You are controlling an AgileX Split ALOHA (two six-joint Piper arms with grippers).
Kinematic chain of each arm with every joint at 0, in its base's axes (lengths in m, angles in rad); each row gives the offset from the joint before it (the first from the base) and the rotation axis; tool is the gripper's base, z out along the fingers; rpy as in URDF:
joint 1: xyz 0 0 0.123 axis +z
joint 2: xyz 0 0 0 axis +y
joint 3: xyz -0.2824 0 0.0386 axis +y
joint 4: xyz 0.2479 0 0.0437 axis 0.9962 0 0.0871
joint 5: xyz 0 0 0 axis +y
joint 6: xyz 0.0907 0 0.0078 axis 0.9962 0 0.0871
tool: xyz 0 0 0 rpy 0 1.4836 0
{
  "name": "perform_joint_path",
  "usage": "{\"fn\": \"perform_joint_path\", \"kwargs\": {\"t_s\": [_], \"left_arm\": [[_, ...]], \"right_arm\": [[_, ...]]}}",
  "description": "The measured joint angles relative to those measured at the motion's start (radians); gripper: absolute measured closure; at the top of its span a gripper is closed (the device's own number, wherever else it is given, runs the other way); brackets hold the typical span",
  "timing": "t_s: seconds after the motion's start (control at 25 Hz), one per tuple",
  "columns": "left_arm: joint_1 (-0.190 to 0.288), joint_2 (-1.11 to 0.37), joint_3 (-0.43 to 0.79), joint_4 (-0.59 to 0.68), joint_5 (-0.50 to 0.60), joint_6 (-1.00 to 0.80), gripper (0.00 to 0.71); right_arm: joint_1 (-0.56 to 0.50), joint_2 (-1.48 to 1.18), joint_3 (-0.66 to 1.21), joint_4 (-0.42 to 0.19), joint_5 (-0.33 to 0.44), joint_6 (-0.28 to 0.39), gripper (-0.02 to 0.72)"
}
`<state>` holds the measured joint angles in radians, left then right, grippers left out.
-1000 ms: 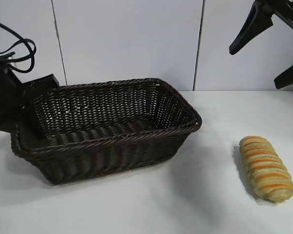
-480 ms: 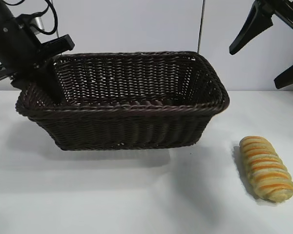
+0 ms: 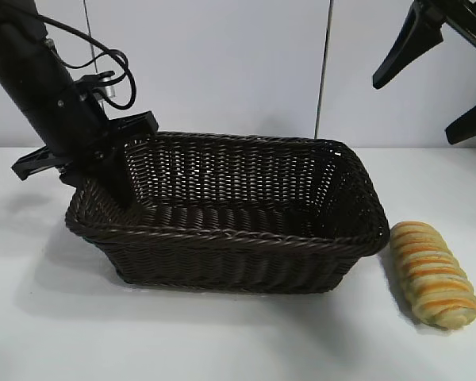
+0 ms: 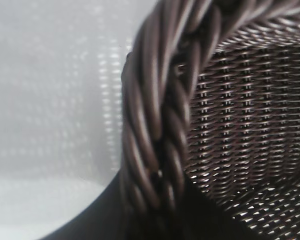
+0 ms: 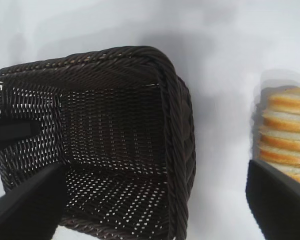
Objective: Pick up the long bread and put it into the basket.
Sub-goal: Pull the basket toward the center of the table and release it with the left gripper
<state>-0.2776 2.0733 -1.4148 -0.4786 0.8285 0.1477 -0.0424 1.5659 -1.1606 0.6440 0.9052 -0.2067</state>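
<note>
Bright, even light; soft shadows under basket (image 3: pixel 246 262); left wrist view blurred.

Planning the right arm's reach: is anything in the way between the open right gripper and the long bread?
Nothing visible. The long bread lies bare on the table beside the basket; the right gripper hangs open above it, with only air between.

Count, exterior view: one basket (image 3: pixel 246 238), dark woven wicker. One long bread (image 3: pixel 433 274), striped. Two robot arms, each with one gripper: left gripper (image 3: pixel 103 171), right gripper (image 3: pixel 440 75). One white counter (image 3: pixel 222 341) under everything.
</note>
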Motion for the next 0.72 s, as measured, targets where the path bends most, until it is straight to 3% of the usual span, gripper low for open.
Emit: {"fn": "perform_joint_path", "kwargs": {"t_s": [0.12,0.32,0.4,0.72], "left_arm": [[0.0,0.001,0.0,-0.007,0.01,0.0,0.532],[0.0,0.001,-0.028,-0.016,0.076,0.0,0.177],[0.0,-0.001,-0.052,-0.015,0.101,-0.002,0.095],[0.003,-0.078,-0.153,0.07,0.19,-0.068,0.027]], "right_arm": [[0.0,0.0,0.0,0.0,0.0,0.0,0.008],[0.0,0.0,0.0,0.0,-0.005,0.0,0.008],[0.0,0.0,0.0,0.0,-0.007,0.0,0.008],[0.0,0.0,0.0,0.0,-0.009,0.0,0.008]]}}
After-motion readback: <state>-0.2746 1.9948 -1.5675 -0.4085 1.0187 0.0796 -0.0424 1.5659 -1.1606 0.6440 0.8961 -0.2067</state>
